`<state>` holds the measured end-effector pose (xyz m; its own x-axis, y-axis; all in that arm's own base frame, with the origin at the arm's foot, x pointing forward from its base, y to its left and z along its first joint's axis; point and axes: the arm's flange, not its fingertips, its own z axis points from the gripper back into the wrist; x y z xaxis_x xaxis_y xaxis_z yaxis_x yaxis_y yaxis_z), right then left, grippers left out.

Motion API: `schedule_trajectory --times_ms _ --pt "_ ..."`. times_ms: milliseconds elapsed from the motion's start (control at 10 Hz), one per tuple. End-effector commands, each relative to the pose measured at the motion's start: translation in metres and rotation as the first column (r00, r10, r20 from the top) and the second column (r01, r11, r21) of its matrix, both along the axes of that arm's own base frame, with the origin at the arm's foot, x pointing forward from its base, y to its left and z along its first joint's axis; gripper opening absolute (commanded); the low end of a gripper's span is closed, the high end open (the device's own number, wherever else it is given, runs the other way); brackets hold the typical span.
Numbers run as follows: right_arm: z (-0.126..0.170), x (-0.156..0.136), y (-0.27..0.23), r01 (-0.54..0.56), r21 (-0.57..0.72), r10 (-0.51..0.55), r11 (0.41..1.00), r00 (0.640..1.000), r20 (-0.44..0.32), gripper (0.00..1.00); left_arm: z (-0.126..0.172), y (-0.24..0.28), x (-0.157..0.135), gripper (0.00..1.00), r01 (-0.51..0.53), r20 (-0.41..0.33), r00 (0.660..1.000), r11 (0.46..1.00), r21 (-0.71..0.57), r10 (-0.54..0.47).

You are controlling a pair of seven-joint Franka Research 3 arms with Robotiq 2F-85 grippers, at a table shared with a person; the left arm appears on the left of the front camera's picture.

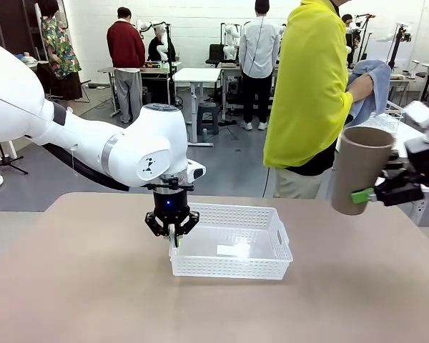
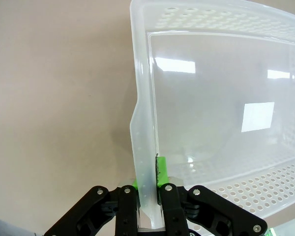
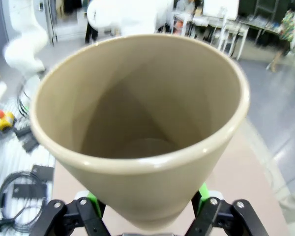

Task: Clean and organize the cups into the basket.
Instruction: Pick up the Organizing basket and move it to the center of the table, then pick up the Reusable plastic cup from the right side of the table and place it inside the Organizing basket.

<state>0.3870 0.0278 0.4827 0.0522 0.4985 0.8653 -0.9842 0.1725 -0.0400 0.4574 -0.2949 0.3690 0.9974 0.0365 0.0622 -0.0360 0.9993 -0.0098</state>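
Landmark: shallow white perforated plastic basket [image 1: 229, 266], on the tan table [image 1: 79, 286] at mid-table. No cup in it yet.

Left gripper [image 2: 148, 172]: pointing straight down at the basket's left short wall, jaws clenched on that thin wall, one green pad inside, one outside. The wall looks bowed slightly where it is pinched.

Right gripper [image 1: 365, 194]: well right of the basket and raised above its rim level, grasping a tall taupe-brown tapered matte cup [image 1: 359, 168]. Pads sit low on the cup, near the narrow base; the mouth points up and leans a little away from the basket.

Person in a yellow top [image 1: 307, 78]: stands behind the basket's far right corner, a blue cloth [image 1: 368, 82] bunched in the hand just above the cup's mouth.

Risks, as I judge them:
- Cup is held at its narrow end only. A firm wipe inside the mouth would lever it against the pads, and it could twist or slip down out of the grip.
- A dropped cup would fall right of the basket, near the table edge.
- Any sideways pull by the left arm would drag or tip the light basket, or flex the wall free.
- Lowering the cup into the basket mouth-first may catch the near rim.
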Motion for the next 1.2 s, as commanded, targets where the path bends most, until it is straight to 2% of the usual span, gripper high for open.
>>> schedule_trajectory --times_ms 0,100,200,400,600,800,1100 --pt "0.024 0.043 0.06 -0.078 -0.288 0.035 0.954 0.988 -0.151 0.81 0.001 -0.001 0.0 0.0 -0.002 0.004 1.0 1.0 -0.003 0.002" --pt "0.026 0.056 0.09 -0.091 -0.434 0.007 0.896 0.982 -0.19 0.81 0.001 -0.001 0.0 0.0 -0.002 0.004 1.0 1.0 -0.003 0.002" --pt "0.024 0.071 0.124 -0.121 -0.59 -0.024 0.798 0.972 -0.232 0.81 0.001 -0.001 0.0 0.0 -0.002 0.004 1.0 1.0 -0.003 0.002" --pt "0.016 0.092 0.177 -0.097 -0.783 -0.11 0.614 0.972 -0.206 0.81 0.001 -0.001 0.0 0.0 -0.002 0.004 1.0 1.0 -0.003 0.002" --pt "0.0 0.098 0.223 -0.114 -0.874 -0.092 0.472 0.98 -0.178 0.81 0.001 -0.001 0.0 0.0 -0.002 0.004 1.0 1.0 -0.003 0.002" --pt "-0.022 0.09 0.257 -0.152 -0.904 -0.02 0.399 0.985 -0.174 0.81 0.001 -0.001 0.0 0.0 -0.002 0.004 1.0 1.0 -0.003 0.002" --pt "-0.052 0.078 0.287 -0.205 -0.913 0.064 0.352 0.979 -0.195 0.81 0.001 -0.001 0.0 0.0 -0.002 0.004 1.0 1.0 -0.003 0.002"
